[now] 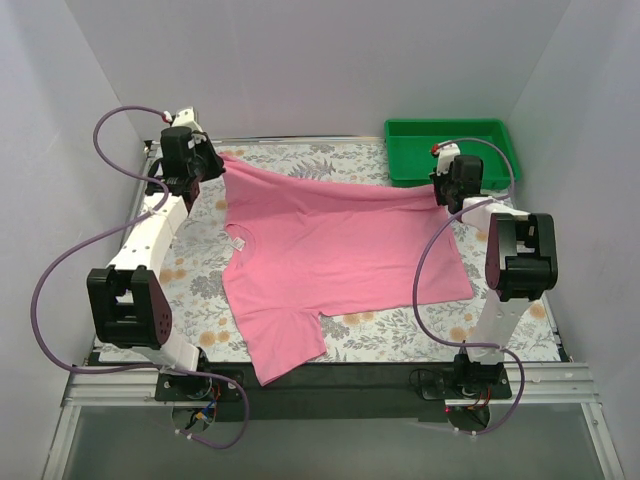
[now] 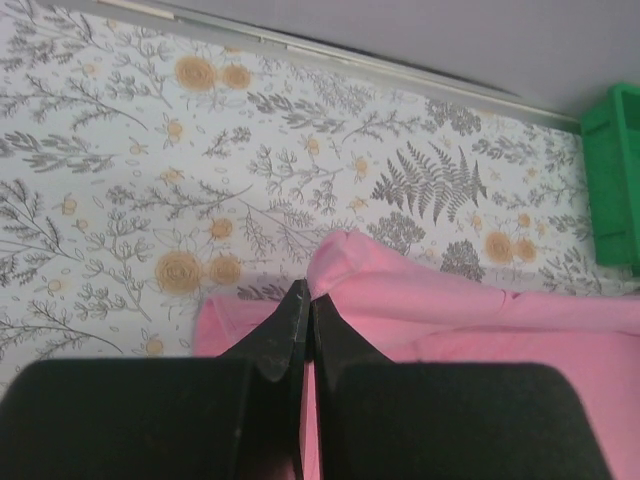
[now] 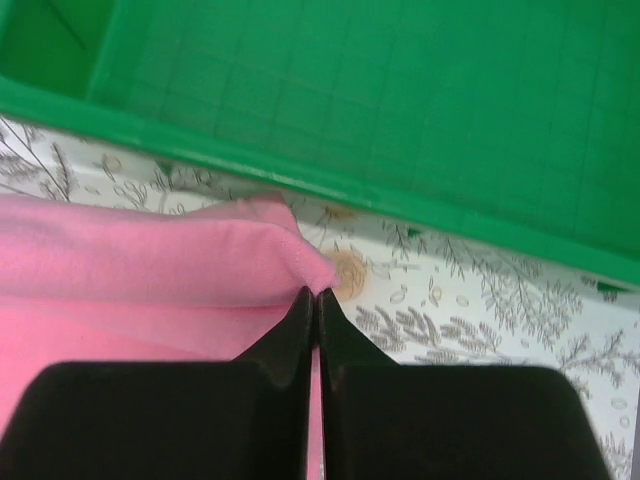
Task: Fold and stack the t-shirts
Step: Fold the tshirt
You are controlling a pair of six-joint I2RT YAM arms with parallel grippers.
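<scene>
A plain pink t-shirt (image 1: 330,255) lies spread across the floral table cover, one sleeve hanging toward the near edge. My left gripper (image 1: 205,160) is shut on the shirt's far left corner and holds it lifted; in the left wrist view the gripper (image 2: 308,300) pinches a fold of the pink fabric (image 2: 450,310). My right gripper (image 1: 447,190) is shut on the shirt's far right corner beside the green tray; in the right wrist view the gripper (image 3: 316,297) pinches the shirt's hem (image 3: 150,265). The far edge of the shirt is stretched between the two grippers.
A green plastic tray (image 1: 452,132) stands at the back right of the table, just beyond my right gripper; its rim also shows in the right wrist view (image 3: 300,175) and in the left wrist view (image 2: 612,180). White walls enclose the floral table cover (image 1: 300,158).
</scene>
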